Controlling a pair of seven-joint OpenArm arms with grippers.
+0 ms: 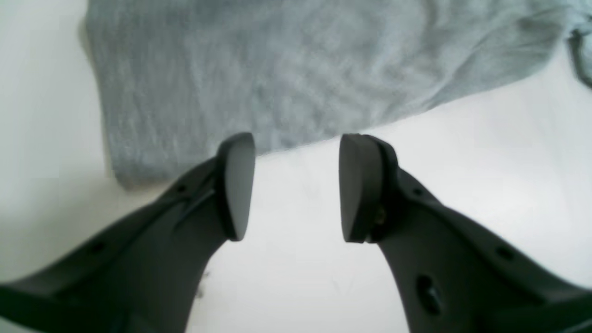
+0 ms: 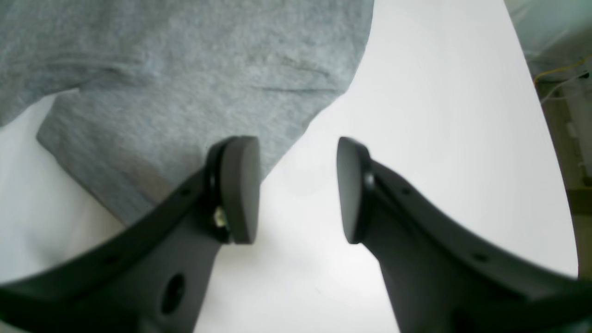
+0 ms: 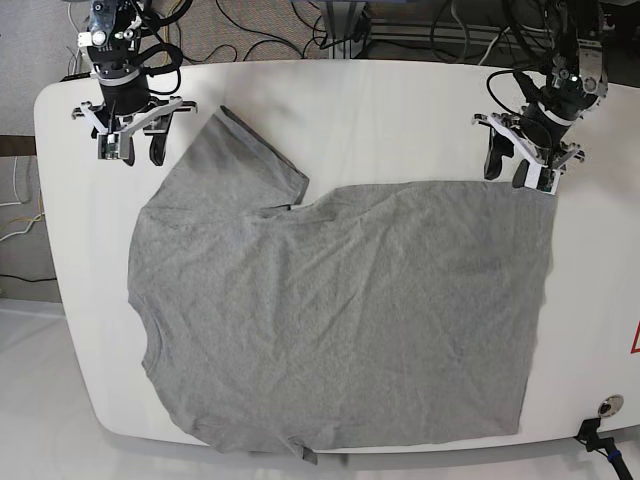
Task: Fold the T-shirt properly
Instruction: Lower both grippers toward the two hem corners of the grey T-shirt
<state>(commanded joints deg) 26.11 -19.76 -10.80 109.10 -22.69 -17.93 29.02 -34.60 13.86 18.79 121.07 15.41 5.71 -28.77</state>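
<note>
— Two grippers: where are they?
— Left gripper point(image 3: 522, 163) hovers at the T-shirt's point(image 3: 340, 320) hem corner, right gripper point(image 3: 135, 143) beside its sleeve; both jaws released, empty.
— The T-shirt?
— Spread flat on the white table point(image 3: 400, 110).

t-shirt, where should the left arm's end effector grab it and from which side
Probably the hem corner of the T-shirt at, just ahead of the open left end effector. The cloth lies flat on the table, so come from the bare table side, low, sliding one finger under the edge. The right end effector is also open, at the sleeve.
</note>
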